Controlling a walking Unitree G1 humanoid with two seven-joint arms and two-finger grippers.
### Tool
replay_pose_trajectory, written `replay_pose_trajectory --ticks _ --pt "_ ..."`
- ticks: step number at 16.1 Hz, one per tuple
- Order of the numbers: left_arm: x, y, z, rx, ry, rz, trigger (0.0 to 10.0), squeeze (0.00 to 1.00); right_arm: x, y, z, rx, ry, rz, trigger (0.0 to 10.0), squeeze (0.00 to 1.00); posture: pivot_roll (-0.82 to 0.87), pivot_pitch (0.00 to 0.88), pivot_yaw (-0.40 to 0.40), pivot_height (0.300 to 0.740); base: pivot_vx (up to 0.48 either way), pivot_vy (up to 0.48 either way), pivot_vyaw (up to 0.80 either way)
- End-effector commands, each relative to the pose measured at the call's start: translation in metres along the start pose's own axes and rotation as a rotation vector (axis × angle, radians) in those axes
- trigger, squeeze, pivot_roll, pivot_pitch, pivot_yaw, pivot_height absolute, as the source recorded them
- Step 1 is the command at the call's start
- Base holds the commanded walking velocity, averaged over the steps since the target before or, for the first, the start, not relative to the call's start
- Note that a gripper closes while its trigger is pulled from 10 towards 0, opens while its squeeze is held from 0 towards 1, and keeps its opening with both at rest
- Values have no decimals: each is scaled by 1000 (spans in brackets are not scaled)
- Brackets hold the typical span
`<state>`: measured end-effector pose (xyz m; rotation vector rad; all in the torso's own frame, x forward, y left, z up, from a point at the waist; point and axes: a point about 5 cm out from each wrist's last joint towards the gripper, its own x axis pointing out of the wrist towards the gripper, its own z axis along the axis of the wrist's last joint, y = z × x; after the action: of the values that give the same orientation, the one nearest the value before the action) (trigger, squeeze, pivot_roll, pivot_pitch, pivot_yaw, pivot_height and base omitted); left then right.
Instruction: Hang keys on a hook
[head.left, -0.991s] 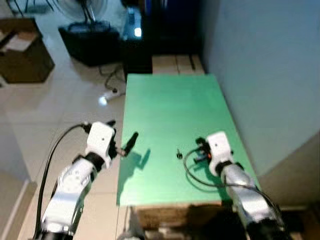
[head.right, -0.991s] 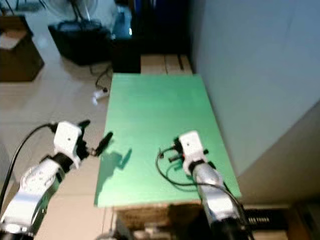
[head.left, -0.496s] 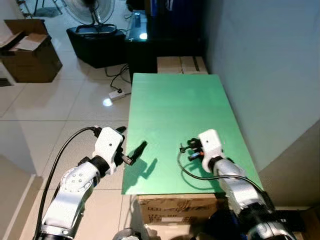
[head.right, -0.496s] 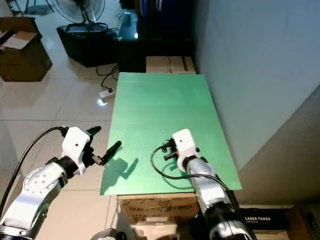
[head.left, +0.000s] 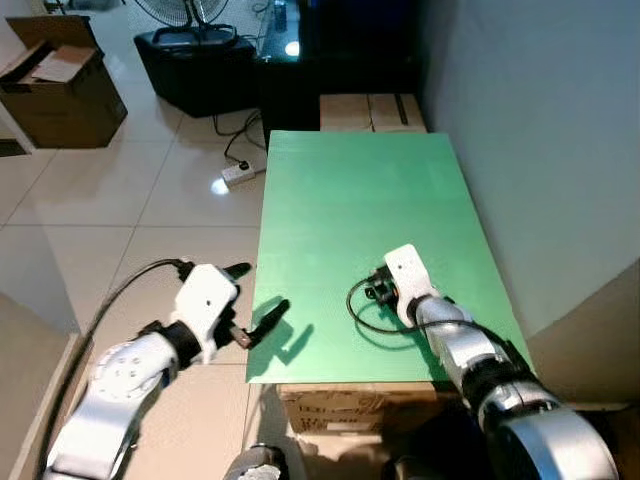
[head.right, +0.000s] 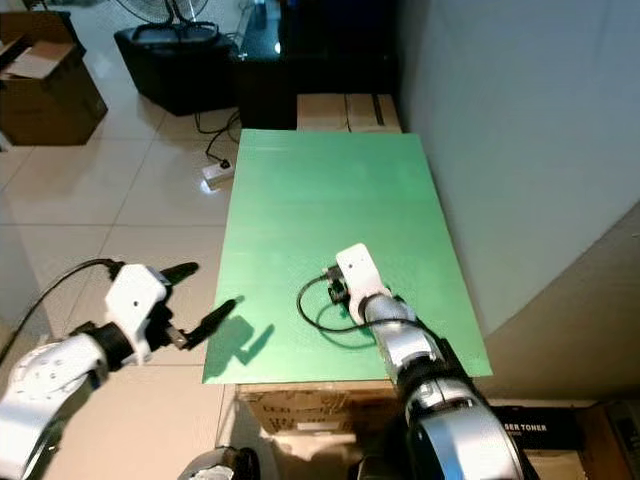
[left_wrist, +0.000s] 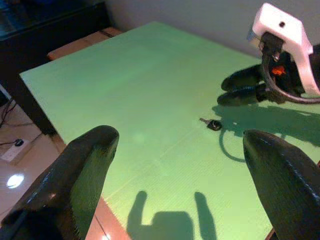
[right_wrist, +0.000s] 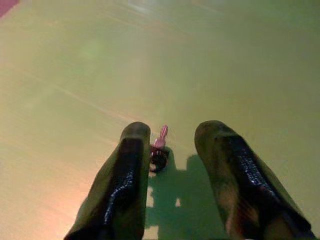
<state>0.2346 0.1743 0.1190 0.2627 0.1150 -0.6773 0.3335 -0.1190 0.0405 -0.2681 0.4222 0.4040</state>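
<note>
**Right gripper moving down toward the key on the green desk**

So the small dark-headed key (right_wrist: 159, 152) lies flat on the green matte desk (head.left: 355, 215), near its front edge. The right gripper (right_wrist: 172, 145) is low over it with its black fingers (right_wrist: 127, 165) parted, and the key is still below the fingers, not clamped. The left gripper (head.left: 262, 322) hovers at the desk's near left edge, fingers spread wide. A brown cardboard box (head.left: 62, 85) stands on the tiled floor, far left.
</note>
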Motion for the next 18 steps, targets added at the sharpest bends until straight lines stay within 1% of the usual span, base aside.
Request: replay_pose_trajectory --ticks 1,2,3,4,5,6,7,9,10,11,12,14,15,18 --pt "-4 2 2 3 4 6 10000 0 2 2 6 1 -15 11 10000 1000 119 178 47 740 0 0 0" --pt "-5 7 2 21 20 51 10000 0 8 10 20 -88 -37 53 10000 1000 126 191 55 740 0 0 0" --pt "-5 10 1 35 22 82 10000 0 11 18 29 -145 -58 86 10000 1000 125 186 61 740 0 0 0" --pt "-5 11 1 36 23 86 10000 0 12 20 31 -148 -66 92 10000 1000 125 186 63 740 0 0 0" --pt "-4 12 3 43 22 85 10000 0 14 22 42 -101 -100 98 10000 1000 123 184 70 740 0 0 0" --pt "-3 13 4 44 19 80 10000 0 15 24 48 -47 -123 119 10000 1000 124 183 74 740 0 0 0" --pt "-2 12 6 44 16 74 10000 0 15 27 51 -21 -133 155 10000 1000 124 183 74 740 0 0 0" --pt "-2 12 6 46 18 65 10000 0 15 28 45 -45 -101 166 10000 1000 124 183 74 740 0 0 0" --pt "-2 11 7 44 19 44 10000 0 14 27 34 -60 -52 145 10000 1000 137 196 89 740 0 0 0" --pt "-2 10 8 41 18 29 10000 0 13 25 28 -51 -28 127 10000 1000 140 199 92 740 0 0 0" --pt "-3 8 11 38 18 -5 10000 0 11 20 18 -21 11 87 10000 1000 149 211 98 740 0 0 0" --pt "-5 7 11 42 19 -21 10000 0 10 16 10 16 39 43 10000 1000 162 217 108 740 0 0 0" --pt "-7 8 12 45 22 -22 10000 0 9 13 5 59 51 -4 10000 1000 168 218 116 740 0 0 0" --pt "-12 11 15 53 33 -30 10000 0 7 10 -2 104 67 -54 10000 1000 188 226 129 740 0 0 0"
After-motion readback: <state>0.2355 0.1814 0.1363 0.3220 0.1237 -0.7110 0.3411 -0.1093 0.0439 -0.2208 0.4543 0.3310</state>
